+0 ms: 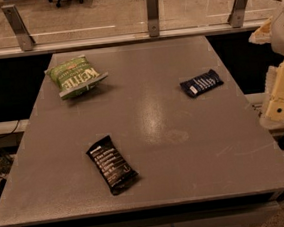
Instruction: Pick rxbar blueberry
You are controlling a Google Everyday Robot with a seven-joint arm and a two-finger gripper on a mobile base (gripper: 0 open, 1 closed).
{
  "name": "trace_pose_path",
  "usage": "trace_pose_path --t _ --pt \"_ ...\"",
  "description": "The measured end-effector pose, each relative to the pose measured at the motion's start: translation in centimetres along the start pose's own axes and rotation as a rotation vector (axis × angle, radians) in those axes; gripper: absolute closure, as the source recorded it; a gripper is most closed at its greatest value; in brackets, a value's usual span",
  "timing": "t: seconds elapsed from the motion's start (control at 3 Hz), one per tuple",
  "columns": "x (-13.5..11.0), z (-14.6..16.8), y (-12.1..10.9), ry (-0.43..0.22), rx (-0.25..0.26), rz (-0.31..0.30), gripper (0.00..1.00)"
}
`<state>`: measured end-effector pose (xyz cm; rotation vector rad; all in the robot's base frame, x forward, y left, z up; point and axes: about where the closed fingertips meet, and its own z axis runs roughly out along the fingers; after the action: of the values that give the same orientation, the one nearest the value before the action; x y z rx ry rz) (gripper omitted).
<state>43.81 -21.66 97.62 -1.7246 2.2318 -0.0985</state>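
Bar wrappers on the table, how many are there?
2: the navy rxbar blueberry at right rear, the black bar at front left-centre. None seem hidden. The claw sits beyond the table's right edge.

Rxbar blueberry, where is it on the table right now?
Camera view: the rxbar blueberry lies flat at the right of the gray table, across from the green Kettle chip bag; the gripper is beyond that right edge.

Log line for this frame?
phase: pre-grasp | gripper: right frame edge, beside table | rxbar blueberry: flat on table, right side, untouched | others: black bar, Kettle bag
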Motion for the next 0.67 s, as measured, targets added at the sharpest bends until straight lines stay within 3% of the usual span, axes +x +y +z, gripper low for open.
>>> trace_pose_path --t 0.67 --pt "-0.23 0.03 -0.1 -0.01 0.001 0.004 0.0"
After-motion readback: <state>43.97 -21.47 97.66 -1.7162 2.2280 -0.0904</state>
